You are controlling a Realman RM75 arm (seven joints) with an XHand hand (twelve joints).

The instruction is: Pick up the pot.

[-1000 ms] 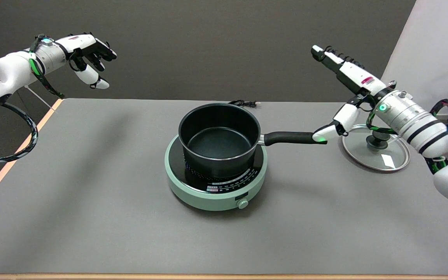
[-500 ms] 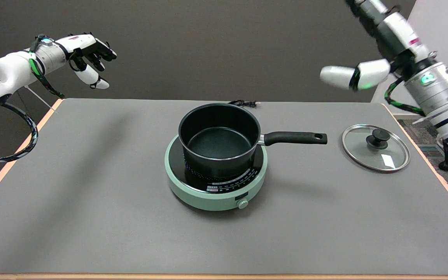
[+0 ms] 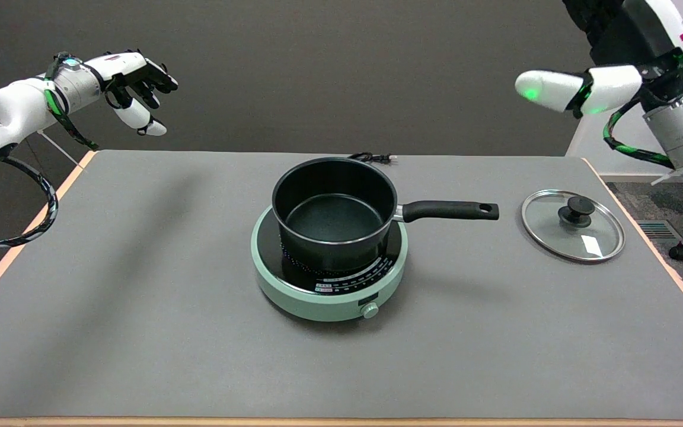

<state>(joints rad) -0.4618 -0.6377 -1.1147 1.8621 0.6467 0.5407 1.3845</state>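
Note:
A black pot (image 3: 334, 214) stands upright on a pale green induction cooker (image 3: 328, 279) in the middle of the table. Its black handle (image 3: 449, 210) points right, with nothing touching it. My right hand (image 3: 605, 56) hangs high at the upper right, well above and to the right of the handle's end. It holds nothing; its thumb (image 3: 555, 90) sticks out to the left, and the rest of the hand is cut off by the top edge.
A glass lid (image 3: 573, 225) with a black knob lies flat to the right of the handle. A black plug and cord (image 3: 371, 158) lie behind the pot. The idle left hand (image 3: 134, 80) hangs at the upper left. The table's right edge (image 3: 656, 249) runs close by the lid.
My right hand has risen from beside the handle's end, over the lid, up to the top right corner. The pot and the lid have not moved.

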